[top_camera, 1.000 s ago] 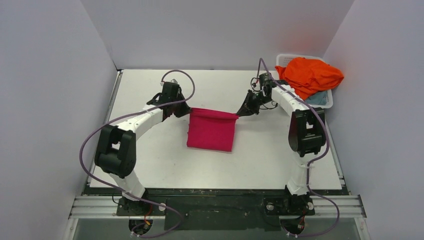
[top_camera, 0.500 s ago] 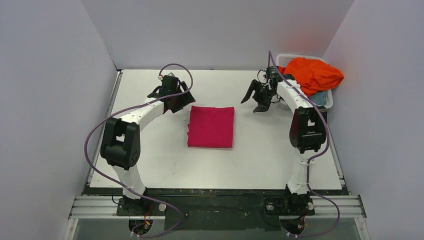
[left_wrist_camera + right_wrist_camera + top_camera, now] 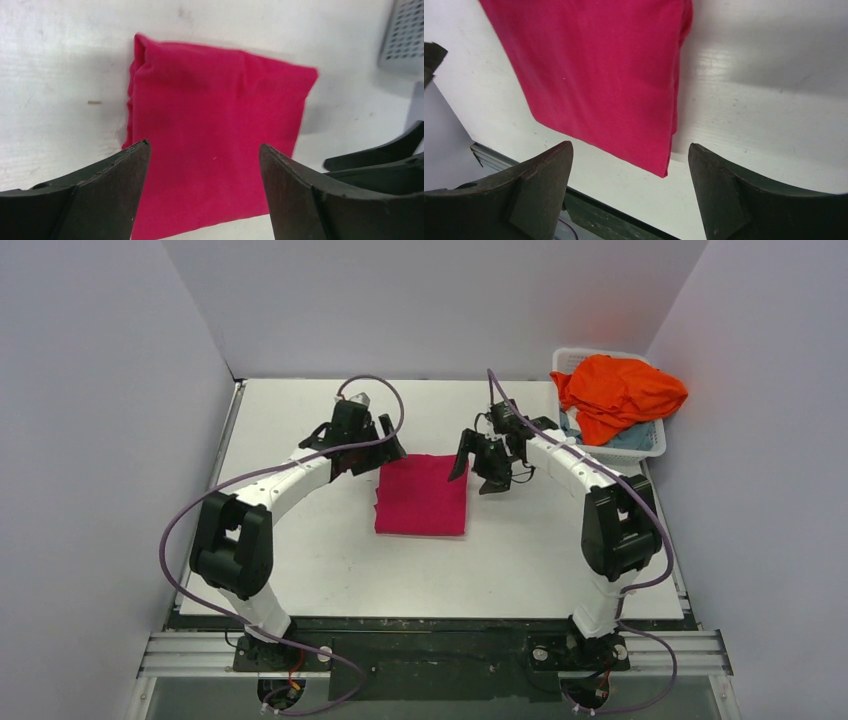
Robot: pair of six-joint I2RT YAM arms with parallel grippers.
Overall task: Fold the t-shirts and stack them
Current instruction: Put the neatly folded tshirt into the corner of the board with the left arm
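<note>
a white table (image 3: 300,570) takes the middle of the booth, its surface matt, with faint scuffs and one small brown speck (image 3: 94,102). at the far right corner of the table stands a white plastic basket (image 3: 648,444) (its walls are a fine lattice). plain pale walls (image 3: 430,300) close the table at left, back and right. along the table's near edge run a black plate (image 3: 440,625) and an aluminium rail (image 3: 430,652).

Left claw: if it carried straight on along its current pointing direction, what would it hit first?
Most likely the folded magenta t-shirt: the left wrist view shows it lying straight ahead of the open left claw. How far off is unclear.
</note>
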